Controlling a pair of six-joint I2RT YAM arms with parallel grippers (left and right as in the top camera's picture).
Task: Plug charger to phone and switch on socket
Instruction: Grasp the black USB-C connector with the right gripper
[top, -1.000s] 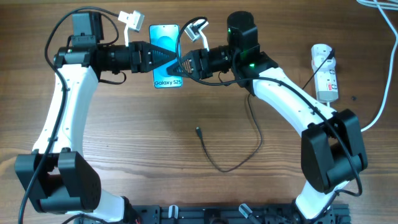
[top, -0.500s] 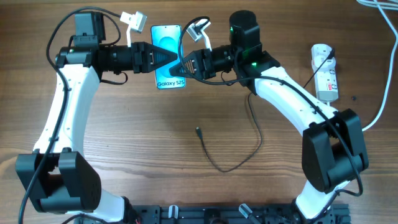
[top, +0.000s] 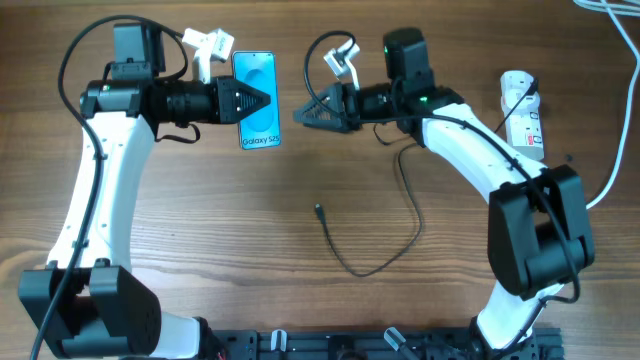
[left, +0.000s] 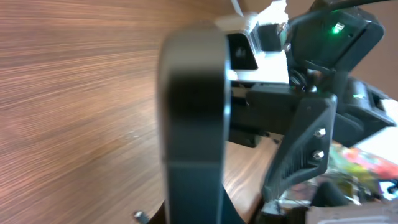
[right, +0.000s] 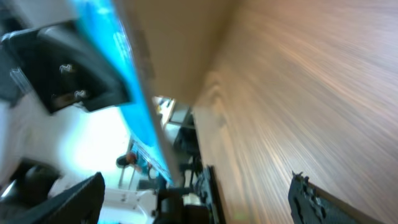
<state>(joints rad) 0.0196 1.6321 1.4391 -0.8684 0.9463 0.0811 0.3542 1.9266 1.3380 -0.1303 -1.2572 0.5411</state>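
Far edge of bench (top: 200, 250), left of centre: left gripper (top: 262, 102) is clamped across the phone (top: 256, 68), teal screen up, text end toward the near edge. The phone is lifted.

Right gripper (top: 298, 114) hangs just beside the phone, apart from it, fingers (right: 68, 199) spread and empty.

Charger (top: 360, 270) lies loose mid-bench, looping toward the near edge. Its plug tip (top: 318, 210) is free and well apart from both grippers.

Socket (top: 524, 120) sits near the far right corner, untouched.

Our judgement: the right arm fetches the tip next. We would pinch just behind the tip, keep the cable slack, and line it squarely with the phone's text end while the left grip braces.
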